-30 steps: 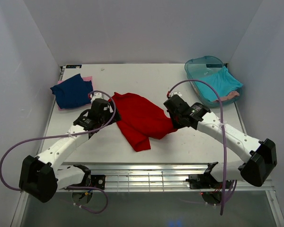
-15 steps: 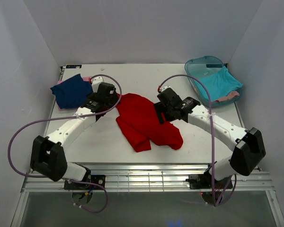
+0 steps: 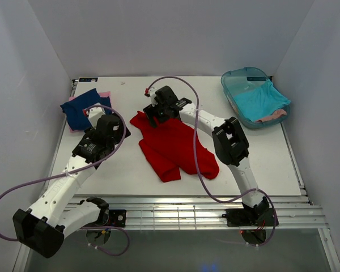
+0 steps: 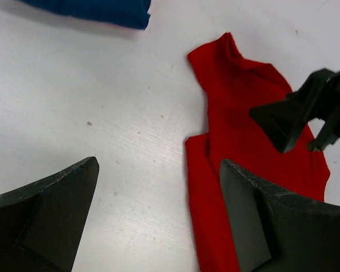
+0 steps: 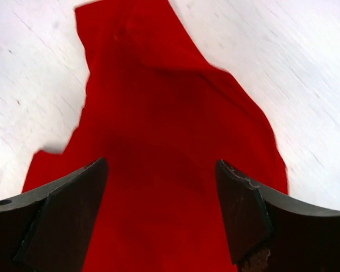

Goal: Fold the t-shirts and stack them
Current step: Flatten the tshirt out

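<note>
A bright red t-shirt [image 3: 175, 146] lies crumpled and partly folded in the middle of the table. My right gripper [image 3: 152, 115] hangs over its far left corner, open, with the red cloth [image 5: 170, 113] below the fingers and nothing between them [image 5: 161, 163]. My left gripper [image 3: 118, 129] stands open just left of the shirt, over bare table [image 4: 158, 164], its right finger above the red edge [image 4: 243, 130]. A navy blue t-shirt [image 3: 82, 110] lies folded on a pink one [image 3: 105, 94] at the far left. A turquoise t-shirt [image 3: 260, 99] fills the tub.
The teal plastic tub [image 3: 238, 76] stands at the far right corner, with a bit of pink cloth [image 3: 272, 117] at its near end. White walls close in the table on three sides. The right gripper's fingers [image 4: 306, 122] show in the left wrist view.
My right gripper opened, let go of the red shirt's right edge and swung across to its far left corner. The left gripper drew back from the shirt toward the near left.
</note>
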{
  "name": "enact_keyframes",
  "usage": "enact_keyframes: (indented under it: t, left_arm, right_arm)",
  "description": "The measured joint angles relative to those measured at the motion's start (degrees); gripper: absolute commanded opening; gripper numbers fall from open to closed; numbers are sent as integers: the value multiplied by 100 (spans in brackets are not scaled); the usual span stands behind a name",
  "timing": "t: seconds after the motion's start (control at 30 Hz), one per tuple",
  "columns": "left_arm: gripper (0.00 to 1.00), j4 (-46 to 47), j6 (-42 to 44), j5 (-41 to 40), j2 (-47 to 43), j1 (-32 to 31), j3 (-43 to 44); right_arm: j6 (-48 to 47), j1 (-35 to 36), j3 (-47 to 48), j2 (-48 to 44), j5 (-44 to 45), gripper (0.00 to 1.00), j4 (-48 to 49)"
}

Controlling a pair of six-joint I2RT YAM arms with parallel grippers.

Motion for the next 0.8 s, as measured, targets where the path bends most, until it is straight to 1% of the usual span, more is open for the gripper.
enact_keyframes:
  t: [0.1, 0.23, 0.33, 0.47, 0.8]
  left_arm:
    - [98, -323, -229, 92, -212, 0, -170]
    - [98, -656, -476, 164, -487, 0, -256]
    - [98, -861, -619, 192, -667, 0, -297]
    - [98, -1047, -743, 199, -802, 0, -393]
    - [98, -1436, -901, 210, -992, 0, -476]
  right_arm:
    - [-76, 2, 417, 516, -372, 82, 181]
    - [-127, 2, 433, 643, -671, 84, 520]
    - [-155, 2, 610, 752, -807, 84, 791]
    - [-177, 2, 1231, 1110, -964, 85, 1040]
    - [-205, 9, 1572, 1742, -1237, 85, 1355]
